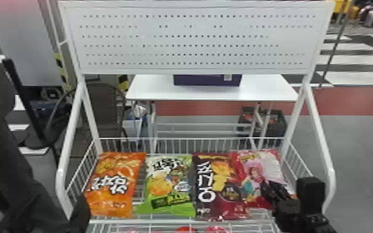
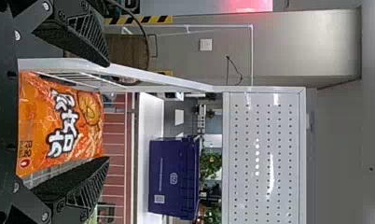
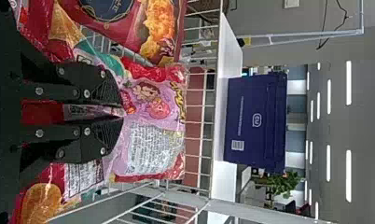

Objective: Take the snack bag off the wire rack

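Closest to the camera, at the lower right of the head view, is your right gripper (image 1: 265,187). Its 2 fingers are narrow, and they pinch a fold of the pink snack bag (image 3: 153,112). If you lift now, the slippery film could slide out, because the grip seems to take only 1 small fold. A strong squeeze could also split this film. The bag touches the dark red bag (image 1: 209,186), so a sideways pull may drag that one too. Near the side wall (image 1: 300,164), a corner may catch in the wires; I would raise it straight up first.

The snack bag lies at the right end of the wire rack (image 1: 170,222). It is shiny and creased, pink with red edges, and it carries cartoon figures and a pale block of small print. Your left gripper (image 2: 106,112) has its fingers wide apart, near the orange bag (image 2: 59,123).
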`<state>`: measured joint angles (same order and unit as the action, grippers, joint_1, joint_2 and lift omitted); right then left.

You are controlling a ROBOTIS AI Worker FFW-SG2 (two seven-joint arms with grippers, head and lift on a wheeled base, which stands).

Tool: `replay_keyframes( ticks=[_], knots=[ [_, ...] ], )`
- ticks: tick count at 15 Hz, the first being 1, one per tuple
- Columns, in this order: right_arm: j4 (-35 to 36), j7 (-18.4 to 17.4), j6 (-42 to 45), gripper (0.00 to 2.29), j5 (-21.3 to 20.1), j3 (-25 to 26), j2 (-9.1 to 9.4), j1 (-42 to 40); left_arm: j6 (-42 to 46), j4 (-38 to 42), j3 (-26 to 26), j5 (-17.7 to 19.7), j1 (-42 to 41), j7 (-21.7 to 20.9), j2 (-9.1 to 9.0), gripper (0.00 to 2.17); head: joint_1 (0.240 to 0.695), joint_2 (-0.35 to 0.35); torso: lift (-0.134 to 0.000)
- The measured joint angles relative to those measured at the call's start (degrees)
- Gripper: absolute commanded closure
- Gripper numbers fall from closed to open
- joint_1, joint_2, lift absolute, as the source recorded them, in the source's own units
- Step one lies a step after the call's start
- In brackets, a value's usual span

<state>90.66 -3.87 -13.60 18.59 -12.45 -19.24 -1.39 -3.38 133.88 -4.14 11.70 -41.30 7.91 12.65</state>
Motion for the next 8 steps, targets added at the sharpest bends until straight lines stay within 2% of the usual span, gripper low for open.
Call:
replay_keyframes(
  ticks=[4,8],
  knots=[
    [2.9,-0.8,0.2,2.05,0.1,0.0,-0.16,-0.9,-0.2,0.1,0.1,0.0,0.1,0.0,-0.05,0.19,0.499,0.0,0.0],
    [10.7,-1.9,-0.8,2.05,0.1,0.7,-0.94,-3.5,-0.3,0.1,0.1,0.0,0.2,0.0,-0.17,0.19,0.499,0.0,0.0]
  ],
)
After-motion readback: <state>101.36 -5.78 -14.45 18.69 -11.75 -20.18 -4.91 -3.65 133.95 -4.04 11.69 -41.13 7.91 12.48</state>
